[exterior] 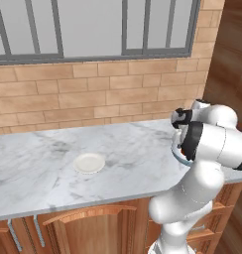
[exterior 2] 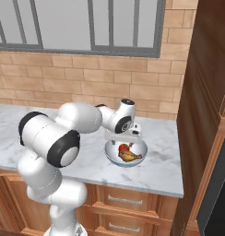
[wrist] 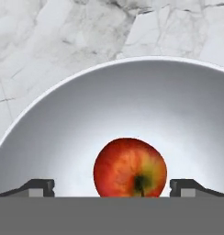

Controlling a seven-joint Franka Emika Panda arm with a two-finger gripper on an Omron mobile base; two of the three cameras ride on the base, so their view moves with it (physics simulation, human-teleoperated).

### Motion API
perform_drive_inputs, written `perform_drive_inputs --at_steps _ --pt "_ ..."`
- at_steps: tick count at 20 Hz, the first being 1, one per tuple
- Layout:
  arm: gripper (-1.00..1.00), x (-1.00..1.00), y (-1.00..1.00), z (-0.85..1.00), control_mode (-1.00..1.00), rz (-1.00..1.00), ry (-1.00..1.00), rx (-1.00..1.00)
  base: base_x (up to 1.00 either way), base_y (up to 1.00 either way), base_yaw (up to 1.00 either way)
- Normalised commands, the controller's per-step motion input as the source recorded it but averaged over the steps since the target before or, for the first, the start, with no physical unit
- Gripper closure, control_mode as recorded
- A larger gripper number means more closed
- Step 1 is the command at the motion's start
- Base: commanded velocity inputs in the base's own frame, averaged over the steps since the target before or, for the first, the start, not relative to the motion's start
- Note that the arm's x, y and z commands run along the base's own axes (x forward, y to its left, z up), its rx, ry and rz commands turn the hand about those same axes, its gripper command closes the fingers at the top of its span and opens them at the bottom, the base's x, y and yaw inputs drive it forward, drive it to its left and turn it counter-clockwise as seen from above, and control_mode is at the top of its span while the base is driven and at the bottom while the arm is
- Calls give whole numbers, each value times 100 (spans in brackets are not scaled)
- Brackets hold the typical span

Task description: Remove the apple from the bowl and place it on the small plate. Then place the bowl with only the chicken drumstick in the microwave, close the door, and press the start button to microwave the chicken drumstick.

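- In the hand view the apple (wrist: 130,168) sits low in the frame, directly between the two dark fingertips (wrist: 38,187) at the bottom corners, so it lies straight ahead along the end effector's axis, with a gap on either side.
- The end effector (wrist: 112,188) is spread wide and grips nothing; neither tip touches the fruit.
- The apple is round, with no long axis to align to; its stem dimple faces the camera.
- It rests on the floor of the bowl (wrist: 63,119), whose pale rim arcs across the upper half of the hand view.
- In the right base view the bowl (exterior 2: 112,156) stands at centre, directly under the end effector (exterior 2: 124,134), with the chicken drumstick (exterior 2: 129,156) beside the apple (exterior 2: 123,148) inside it.
- The likely next move is a short straight descent and a squeeze; the drumstick lies close enough that a tip could nudge it.
- The small plate (exterior: 89,163) lies left of centre in the left base view, well apart from the arm.
- The counter (exterior: 38,163) is grey-veined white marble over wooden cabinets, backed by a brick wall (exterior: 93,94) and a window (exterior: 83,25).
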Motion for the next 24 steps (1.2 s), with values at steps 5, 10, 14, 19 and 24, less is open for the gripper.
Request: perform_drive_inputs --at_steps 5,10,14,19,24 --pt "-100 15 -1 -31 -100 0 0 0 0 0 0" --pt "-100 0 -1 -32 -100 0 0 0 0 0 0" --pt "100 -10 0 -30 -100 0 0 0 0 0 0" --pt "100 -16 0 2 -100 0 -9 0 0 0 0" --pt "100 -18 4 62 -100 1 -25 -3 0 0 0"
